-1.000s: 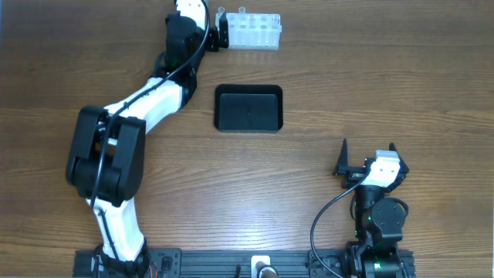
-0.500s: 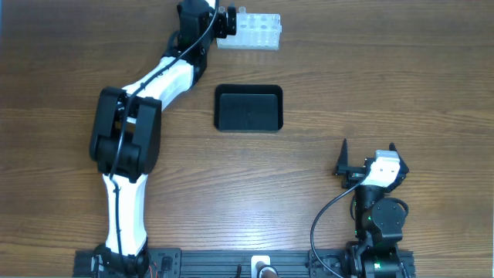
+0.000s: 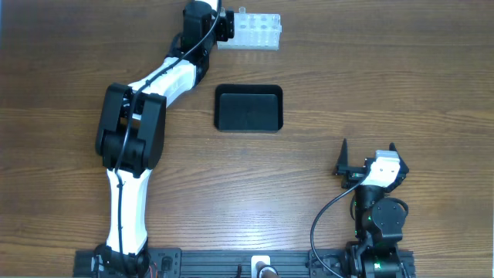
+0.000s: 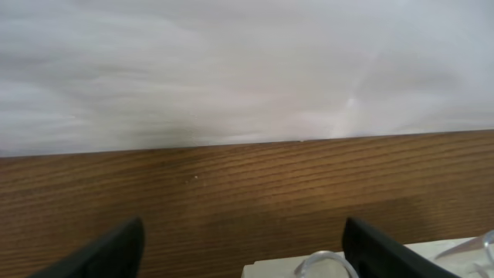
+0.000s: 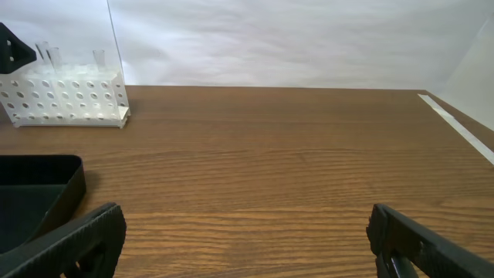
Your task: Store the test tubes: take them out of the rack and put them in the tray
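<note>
The left gripper (image 3: 225,23) hovers over the left end of the rack (image 3: 258,32), at the far side of the table (image 3: 386,77), its fingers spread wide and holding nothing. The rack runs left to right, so the test tubes (image 5: 50,54) lie rightward from this nearer arm. One clear rim (image 4: 324,261) sits just beneath it, probably the end tube. The tubes stand upright and transparent. The black tray (image 3: 248,108) lies just nearer. The right gripper (image 3: 367,161), also open, rests well apart at near right.

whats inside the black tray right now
Nothing: from above, the black rectangular plastic tray shows a bare floor all over, with nothing covering it. The clear test tubes stand in the white perforated rack.
</note>
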Motion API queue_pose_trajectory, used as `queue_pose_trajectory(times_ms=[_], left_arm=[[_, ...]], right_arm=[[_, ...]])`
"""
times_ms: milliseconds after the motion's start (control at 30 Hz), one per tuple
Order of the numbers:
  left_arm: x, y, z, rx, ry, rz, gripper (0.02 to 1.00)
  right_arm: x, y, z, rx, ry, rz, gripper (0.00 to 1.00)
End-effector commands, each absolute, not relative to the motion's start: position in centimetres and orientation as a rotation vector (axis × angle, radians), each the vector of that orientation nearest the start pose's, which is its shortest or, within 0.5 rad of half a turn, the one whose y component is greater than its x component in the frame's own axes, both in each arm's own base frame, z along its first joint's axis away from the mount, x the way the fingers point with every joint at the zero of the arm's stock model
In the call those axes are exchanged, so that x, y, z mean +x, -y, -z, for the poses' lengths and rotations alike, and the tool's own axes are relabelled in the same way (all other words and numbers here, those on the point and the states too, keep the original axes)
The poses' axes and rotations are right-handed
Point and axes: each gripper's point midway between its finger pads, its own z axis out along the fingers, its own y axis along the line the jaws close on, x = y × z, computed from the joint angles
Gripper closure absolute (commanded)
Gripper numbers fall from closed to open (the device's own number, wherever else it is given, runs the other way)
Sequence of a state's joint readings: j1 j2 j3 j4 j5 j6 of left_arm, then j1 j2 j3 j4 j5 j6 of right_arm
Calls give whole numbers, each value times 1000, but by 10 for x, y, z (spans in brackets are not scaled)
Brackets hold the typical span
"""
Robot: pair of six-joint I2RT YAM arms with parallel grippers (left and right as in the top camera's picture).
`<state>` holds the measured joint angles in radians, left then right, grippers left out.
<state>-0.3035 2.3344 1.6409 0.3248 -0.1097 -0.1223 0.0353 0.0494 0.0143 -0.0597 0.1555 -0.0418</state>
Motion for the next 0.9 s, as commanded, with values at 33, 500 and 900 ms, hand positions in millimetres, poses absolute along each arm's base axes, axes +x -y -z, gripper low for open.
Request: queue_pose_trajectory(times_ms=[33, 500, 900], left_arm=[[637, 185, -111, 103, -1919, 182, 277], [636, 192, -113, 112, -1915, 190, 524], [636, 196, -115, 118, -1906, 198, 645]], right_arm=[[247, 19, -151, 52, -1670, 139, 7], [247, 19, -151, 52, -1670, 139, 7], [247, 19, -151, 52, -1670, 139, 9]])
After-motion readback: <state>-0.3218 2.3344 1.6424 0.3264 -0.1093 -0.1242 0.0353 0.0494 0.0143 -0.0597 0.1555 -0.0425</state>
